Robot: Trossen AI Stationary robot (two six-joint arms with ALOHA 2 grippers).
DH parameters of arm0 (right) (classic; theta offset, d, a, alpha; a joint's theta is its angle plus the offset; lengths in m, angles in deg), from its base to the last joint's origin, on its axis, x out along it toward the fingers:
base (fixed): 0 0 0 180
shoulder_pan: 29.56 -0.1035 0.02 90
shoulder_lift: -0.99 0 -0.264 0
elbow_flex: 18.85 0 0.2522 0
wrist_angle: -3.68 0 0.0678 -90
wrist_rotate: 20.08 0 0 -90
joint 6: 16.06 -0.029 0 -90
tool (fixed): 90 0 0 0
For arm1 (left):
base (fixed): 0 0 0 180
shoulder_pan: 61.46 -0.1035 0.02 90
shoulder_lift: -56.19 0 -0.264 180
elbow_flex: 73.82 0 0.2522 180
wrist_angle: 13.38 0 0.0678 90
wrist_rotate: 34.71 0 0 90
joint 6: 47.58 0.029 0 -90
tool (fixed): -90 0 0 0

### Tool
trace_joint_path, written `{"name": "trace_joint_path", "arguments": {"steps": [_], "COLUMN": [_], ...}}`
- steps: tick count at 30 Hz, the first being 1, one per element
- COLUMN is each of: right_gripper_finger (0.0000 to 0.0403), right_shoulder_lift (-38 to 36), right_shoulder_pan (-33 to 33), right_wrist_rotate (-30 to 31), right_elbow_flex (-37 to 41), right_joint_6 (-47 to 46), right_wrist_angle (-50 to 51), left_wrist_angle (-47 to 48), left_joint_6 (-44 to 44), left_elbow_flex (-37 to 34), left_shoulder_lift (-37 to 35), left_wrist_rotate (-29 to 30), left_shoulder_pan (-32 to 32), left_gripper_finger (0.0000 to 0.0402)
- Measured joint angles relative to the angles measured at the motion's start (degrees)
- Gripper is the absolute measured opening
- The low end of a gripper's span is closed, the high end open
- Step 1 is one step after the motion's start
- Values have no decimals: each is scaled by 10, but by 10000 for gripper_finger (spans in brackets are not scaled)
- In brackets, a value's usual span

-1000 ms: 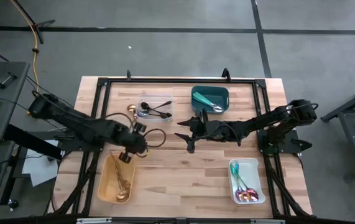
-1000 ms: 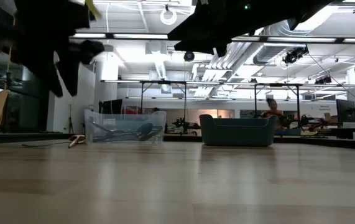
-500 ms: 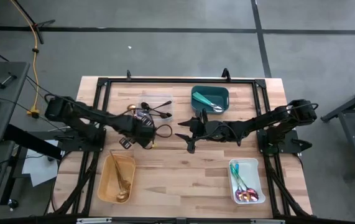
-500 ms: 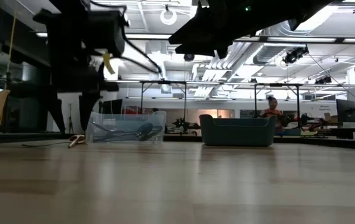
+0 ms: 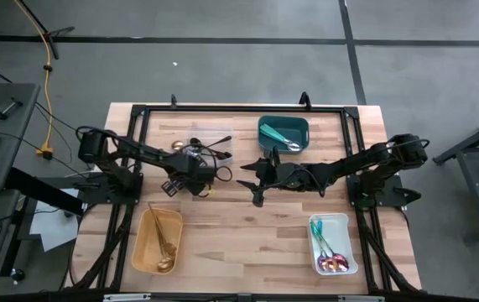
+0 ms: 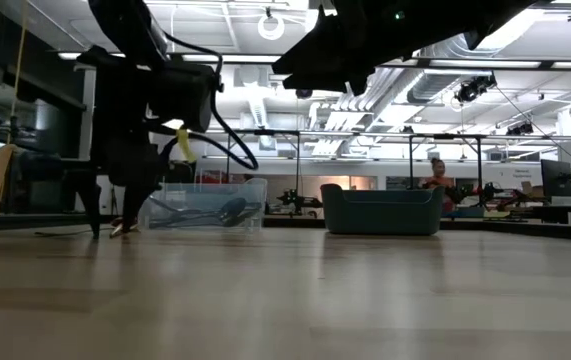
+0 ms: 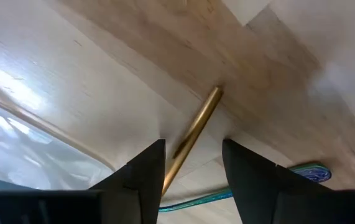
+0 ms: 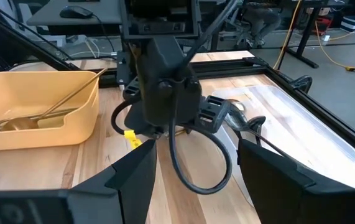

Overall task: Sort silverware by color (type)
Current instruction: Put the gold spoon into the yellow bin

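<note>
Left wrist view shows the left gripper [image 7: 193,165] with its fingers spread, a gold spoon [image 7: 196,134] lying on the table in the gap between them, its handle pointing away; nothing is held. This looks like the reach for the last loose gold piece, which lies at the far left just beside the clear bin [image 5: 210,144]. The next move, I judge, is to lower, close on the handle and carry it to the yellow bin [image 5: 141,247] at the near left. The right gripper [image 8: 196,177] waits open above mid-table. The high view adds the layout: black pieces in the clear bin, teal ones in the teal bin [image 5: 283,125] far right, iridescent ones in the white bin [image 5: 346,226] near right. Only the wrist view shows the handle centred between the fingers.
</note>
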Motion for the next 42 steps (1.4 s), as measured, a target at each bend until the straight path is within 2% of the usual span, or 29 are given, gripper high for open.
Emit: {"name": "trace_joint_path", "arguments": {"steps": [5, 14, 26, 42], "right_gripper_finger": [222, 222, 222, 222], "right_shoulder_lift": [0, 0, 0, 0], "right_shoulder_pan": [0, 0, 0, 0], "right_wrist_rotate": [0, 0, -4, -2], "right_elbow_flex": [0, 0, 0, 0], "right_joint_6": [0, 0, 0, 0], "right_wrist_angle": [0, -1, 0, 4], "left_wrist_angle": [1, -4, 11, 17], "left_joint_6": [7, 0, -31, -57], "left_elbow_flex": [-1, -2, 9, 15], "left_shoulder_lift": [2, 3, -10, -109], "left_wrist_rotate": [-9, -17, -30, -34], "left_shoulder_pan": [-5, -7, -2, 3], "left_gripper_finger": [125, 12, 4, 2]}}
